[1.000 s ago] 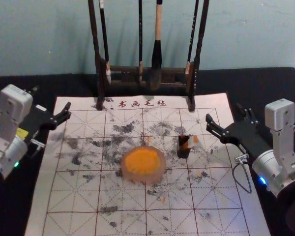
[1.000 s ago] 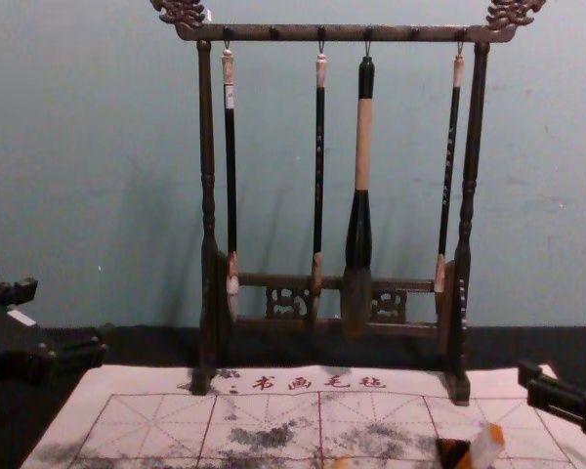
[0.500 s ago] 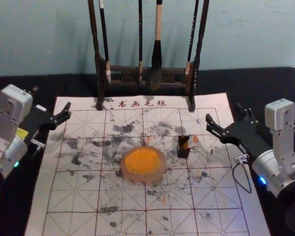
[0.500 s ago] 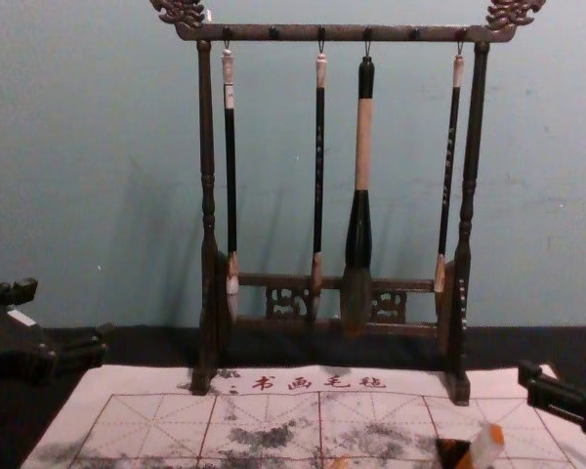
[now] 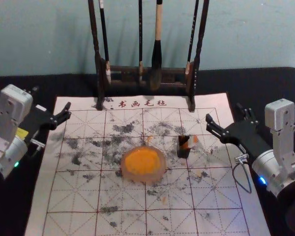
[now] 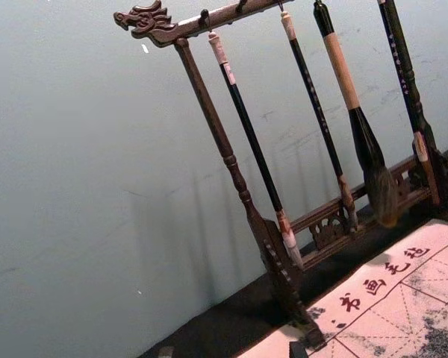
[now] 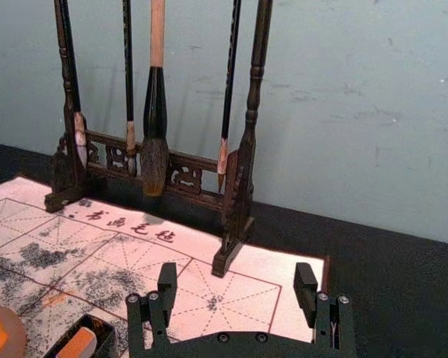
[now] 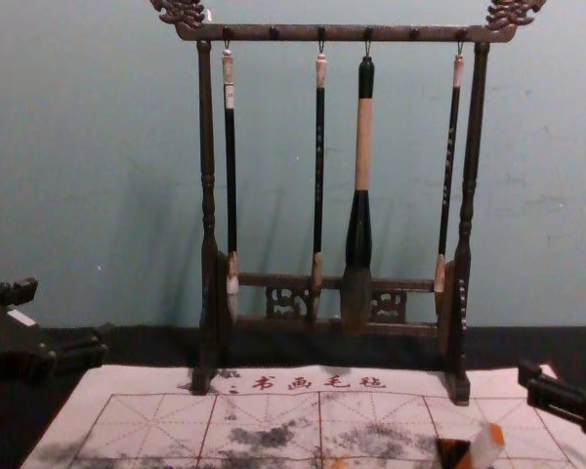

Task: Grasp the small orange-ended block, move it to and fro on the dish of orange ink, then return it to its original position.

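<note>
Orange-ended block (image 5: 191,142) sits tilted in the dark box (image 5: 183,152), beside the ink dish (image 5: 143,178). Your right gripper (image 7: 237,273) is near the mat's right edge, its jaws wide and empty; the left gripper (image 5: 52,97) is parked at the left, also wide. If you close off-centre, the box may drag along; if you press hard, ink may spill. The mat (image 5: 73,196) is titled 书画毛毡 (image 5: 142,103); letters on the brushes (image 8: 319,147) are too small for reading.

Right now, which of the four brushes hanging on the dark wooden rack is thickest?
The black brush with a tan mid-handle, third from left in the chest view; the three slim black-handled brushes have narrower handles and heads.
</note>
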